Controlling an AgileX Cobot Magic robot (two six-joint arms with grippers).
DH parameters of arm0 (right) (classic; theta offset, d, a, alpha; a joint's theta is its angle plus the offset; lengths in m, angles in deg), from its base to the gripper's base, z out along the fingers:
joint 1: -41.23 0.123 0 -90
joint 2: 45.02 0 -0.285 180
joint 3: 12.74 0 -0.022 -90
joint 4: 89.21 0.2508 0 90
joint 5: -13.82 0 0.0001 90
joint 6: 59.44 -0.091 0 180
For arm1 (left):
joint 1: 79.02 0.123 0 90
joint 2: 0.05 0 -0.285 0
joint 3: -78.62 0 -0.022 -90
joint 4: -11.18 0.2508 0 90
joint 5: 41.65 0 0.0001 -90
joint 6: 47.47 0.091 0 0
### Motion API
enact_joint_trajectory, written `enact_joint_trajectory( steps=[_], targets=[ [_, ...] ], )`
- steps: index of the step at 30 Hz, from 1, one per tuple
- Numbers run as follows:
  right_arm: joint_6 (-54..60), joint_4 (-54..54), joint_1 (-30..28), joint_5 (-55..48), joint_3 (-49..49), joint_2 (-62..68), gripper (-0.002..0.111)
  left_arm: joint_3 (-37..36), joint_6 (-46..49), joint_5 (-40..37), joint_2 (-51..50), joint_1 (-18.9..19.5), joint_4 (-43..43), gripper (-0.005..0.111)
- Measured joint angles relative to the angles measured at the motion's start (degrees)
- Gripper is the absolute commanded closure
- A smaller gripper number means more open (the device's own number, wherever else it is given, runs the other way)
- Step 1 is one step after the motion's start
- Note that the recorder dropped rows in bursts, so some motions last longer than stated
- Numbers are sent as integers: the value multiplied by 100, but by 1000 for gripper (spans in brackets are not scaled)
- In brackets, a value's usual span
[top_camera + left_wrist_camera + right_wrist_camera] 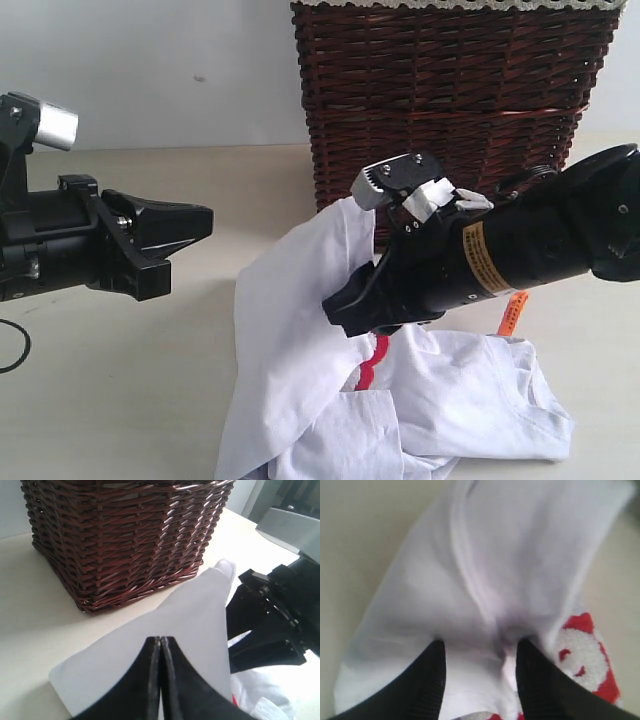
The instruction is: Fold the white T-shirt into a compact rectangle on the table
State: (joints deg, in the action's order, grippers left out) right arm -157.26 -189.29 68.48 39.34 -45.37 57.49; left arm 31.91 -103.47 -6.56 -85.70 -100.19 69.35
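The white T-shirt (290, 340) lies crumpled on the pale table (120, 400), with one flap lifted high against my right arm. Red-outlined lettering (372, 362) peeks out under that arm and shows in the right wrist view as fuzzy white and red lettering (580, 655). My right gripper (335, 310) is pushed into the cloth, its jaws standing partly open (480, 647) with white fabric (510, 555) bunched between them. My left gripper (207, 222) hovers to the left of the shirt, apart from it, fingers pressed together (161, 639) on nothing, with the shirt (200, 605) lying beyond them.
A dark wicker basket (450, 100) stands at the back right, just behind the lifted flap; it also fills the upper part of the left wrist view (125, 535). An orange tag (511, 313) lies on the table behind the shirt. Bare table stretches left and in front of the shirt.
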Motion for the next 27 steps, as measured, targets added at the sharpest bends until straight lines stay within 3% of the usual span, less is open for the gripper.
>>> enact_joint_trajectory(
  steps=[7, 14, 21, 27],
  targets=[
    [-17, 0, 0, -165, -9, 18, 66, 0, 0, 0, 0, 0, 0, 107],
    [390, 30, 0, 639, -9, 139, 108, 0, 0, 0, 0, 0, 0, 107],
    [690, 204, 0, 988, -9, 141, 108, 0, 0, 0, 0, 0, 0, 107],
    [628, 204, 0, 1957, 310, -573, 108, 0, 0, 0, 0, 0, 0, 107]
  ],
)
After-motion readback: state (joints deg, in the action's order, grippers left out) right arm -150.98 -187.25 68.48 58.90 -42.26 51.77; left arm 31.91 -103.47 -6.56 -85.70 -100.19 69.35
